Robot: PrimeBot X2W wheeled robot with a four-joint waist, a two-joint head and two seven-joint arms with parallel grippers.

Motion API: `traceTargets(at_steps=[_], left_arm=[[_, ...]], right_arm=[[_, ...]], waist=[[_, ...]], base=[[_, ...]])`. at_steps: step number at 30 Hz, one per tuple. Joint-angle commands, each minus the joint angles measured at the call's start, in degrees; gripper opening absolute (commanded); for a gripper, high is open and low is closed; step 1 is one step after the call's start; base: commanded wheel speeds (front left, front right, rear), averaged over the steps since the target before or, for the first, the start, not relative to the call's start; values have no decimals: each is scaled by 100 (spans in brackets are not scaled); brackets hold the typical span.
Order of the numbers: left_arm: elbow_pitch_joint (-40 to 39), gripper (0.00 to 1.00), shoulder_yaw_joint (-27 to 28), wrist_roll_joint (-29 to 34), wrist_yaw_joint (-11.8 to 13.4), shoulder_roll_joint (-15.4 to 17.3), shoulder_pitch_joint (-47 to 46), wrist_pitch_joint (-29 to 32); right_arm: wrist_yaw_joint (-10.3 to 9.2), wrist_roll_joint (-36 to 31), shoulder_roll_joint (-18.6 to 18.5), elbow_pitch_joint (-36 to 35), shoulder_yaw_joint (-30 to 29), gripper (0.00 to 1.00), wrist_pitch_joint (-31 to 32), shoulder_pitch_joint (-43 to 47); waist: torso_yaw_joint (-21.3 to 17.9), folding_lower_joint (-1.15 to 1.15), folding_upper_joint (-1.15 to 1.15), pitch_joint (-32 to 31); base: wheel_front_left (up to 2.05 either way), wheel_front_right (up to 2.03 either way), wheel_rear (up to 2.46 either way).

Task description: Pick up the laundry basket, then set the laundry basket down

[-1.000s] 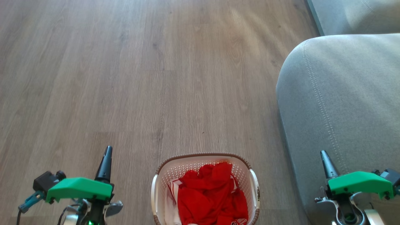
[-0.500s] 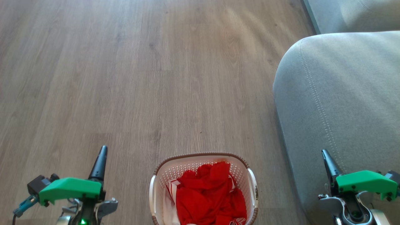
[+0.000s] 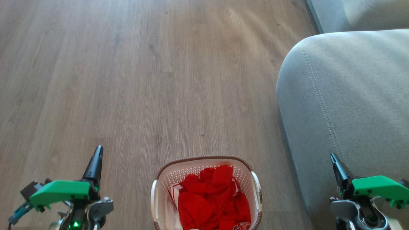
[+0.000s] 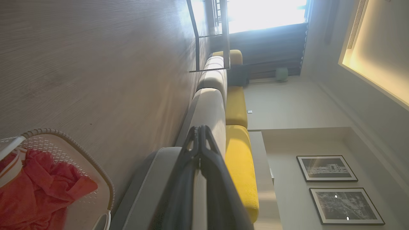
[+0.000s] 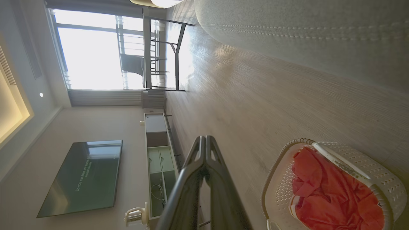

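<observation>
The laundry basket (image 3: pixel 166 174) stands on the wooden floor at the bottom middle of the head view, white and perforated with a brown woven-look rim, white side handles and red cloth (image 3: pixel 212 199) inside. It also shows at the lower left of the left wrist view, laundry basket (image 4: pixel 89 195), and at the lower right of the right wrist view, laundry basket (image 5: pixel 361 174). My left gripper (image 3: pixel 96 158) hangs shut to the basket's left, well apart from it. My right gripper (image 3: pixel 335 163) is shut to the basket's right, over the sofa's edge, holding nothing.
A grey sofa (image 3: pixel 348 95) fills the right side, its arm close beside the basket. Yellow cushions (image 4: pixel 238 150) lie on it further along. A dark-framed table (image 5: pixel 163 51) stands by the bright window, and a low cabinet (image 5: pixel 158 153) and a TV (image 5: pixel 83 177) line the wall.
The head view has shifted a little, so floor and sofa sit slightly further left and up. Both grippers have spread slightly outward from the basket and stay shut.
</observation>
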Motion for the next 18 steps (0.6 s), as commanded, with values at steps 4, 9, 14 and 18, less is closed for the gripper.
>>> traceTargets(at_steps=[4, 9, 14, 18], left_arm=[[-174, 0, 261, -299, -36, 91, -331, 89], [-171, 0, 348, -609, -38, 88, -343, 176], [-170, 0, 390, -722, -38, 80, -348, 217], [-169, 0, 401, -713, -38, 73, -348, 226]], right_arm=[[38, 277, -113, -167, 49, 0, 130, -364], [39, 557, -111, -154, -2, 0, 217, -381], [40, 661, -107, -148, -26, 0, 255, -388], [40, 656, -103, -148, -32, 0, 259, -389]], waist=[[-21, 0, 0, 2], [-50, 0, 0, 5], [-62, 0, 0, 6], [-62, 0, 0, 6]], base=[[0, 0, 0], [0, 0, 0], [0, 0, 0], [0, 0, 0]])
